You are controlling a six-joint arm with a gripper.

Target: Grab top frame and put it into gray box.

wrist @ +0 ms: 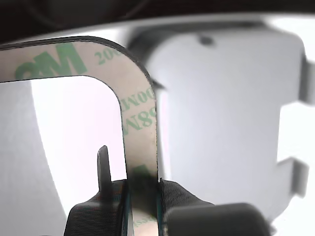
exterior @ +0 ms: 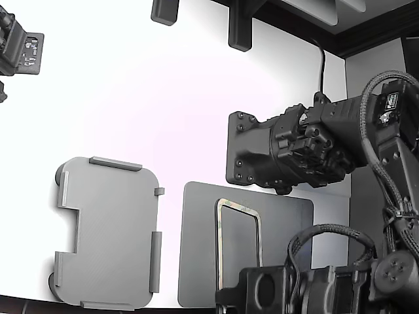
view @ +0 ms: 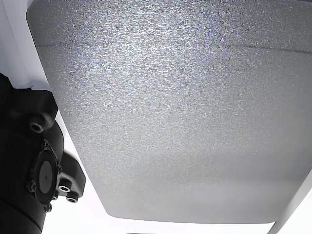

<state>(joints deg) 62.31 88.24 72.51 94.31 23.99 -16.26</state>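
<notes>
on the exterior view's left the gray box (exterior: 108, 232) lies flat on the white worktop (exterior: 163, 98), hollow side up to receive. right of it, the top frame (wrist: 140, 123) is pinched by one long edge in the closed tool (wrist: 142, 189), lifted over the dark mat (exterior: 288, 219) for carrying across.

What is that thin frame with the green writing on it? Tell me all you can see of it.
The frame is a thin, flat rounded-rectangle border, pale beige with green "3M" lettering and a dark edge; its centre is open, so the bright table shows through. The tool pinches one side of it between two dark fingers. In the exterior view the frame sits over a dark gray mat, to the right of the light gray box. It is lifted off the mat.
</notes>
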